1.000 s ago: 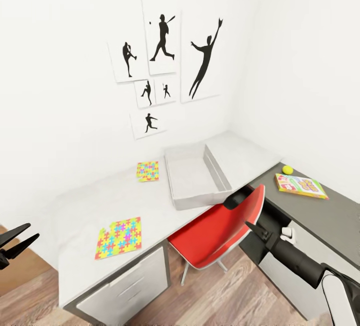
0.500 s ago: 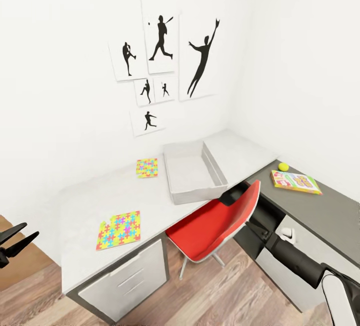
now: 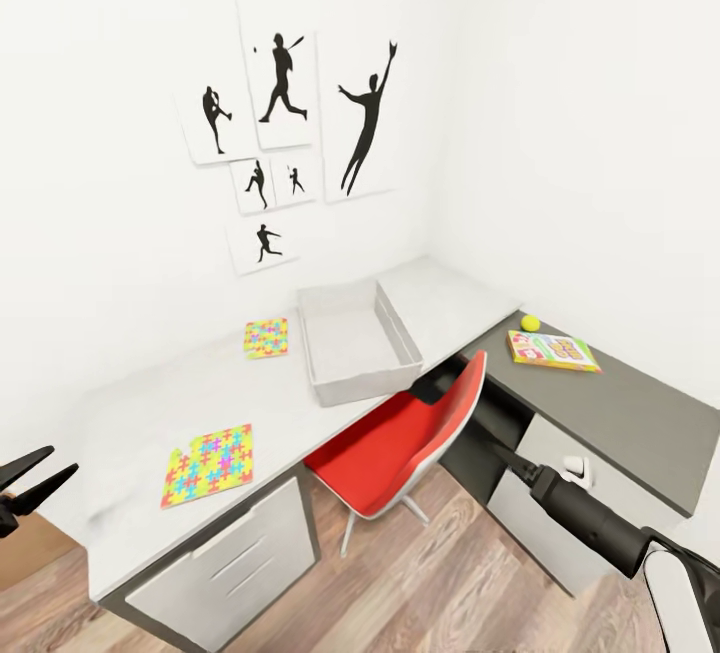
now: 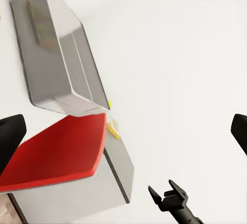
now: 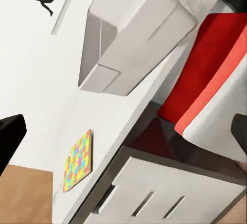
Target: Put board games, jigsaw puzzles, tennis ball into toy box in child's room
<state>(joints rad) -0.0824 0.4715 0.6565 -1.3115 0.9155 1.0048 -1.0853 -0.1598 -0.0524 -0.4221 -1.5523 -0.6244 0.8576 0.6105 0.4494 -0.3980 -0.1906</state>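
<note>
An L-shaped table [image 3: 130, 413] is being viewed from the head camera, set into a corner of white walls with black sports silhouette pictures [image 3: 290, 123] hung above it. The grey toy box [image 3: 355, 341] is being seen resting on the pale top near the corner, nothing visible inside it. One jigsaw puzzle [image 3: 267, 338] is lying just beside the box on its left; the second jigsaw puzzle [image 3: 209, 450] is lying nearer the front edge, well apart from the box. On the darker right wing of the table, a board game [image 3: 551, 350] is lying flat, with the tennis ball [image 3: 530, 323] just beside its far corner. A red chair [image 3: 405, 433] is being seen pushed partway under the table in front of the box, over a wood-plank floor [image 3: 440, 573]. White drawers [image 3: 235, 558] are showing under the left end. The left gripper [image 3: 28, 478] is being held at the left frame edge, away from the table, fingers spread apart and holding nothing. The right gripper [image 3: 507, 457] is being seen end-on, low near the right drawer front; whether it is spread or closed cannot be told in that view. In the right wrist view its dark fingertips [image 5: 10, 136] are sitting at opposite frame edges, wide apart, nothing between them, with the box and a puzzle beyond.
</note>
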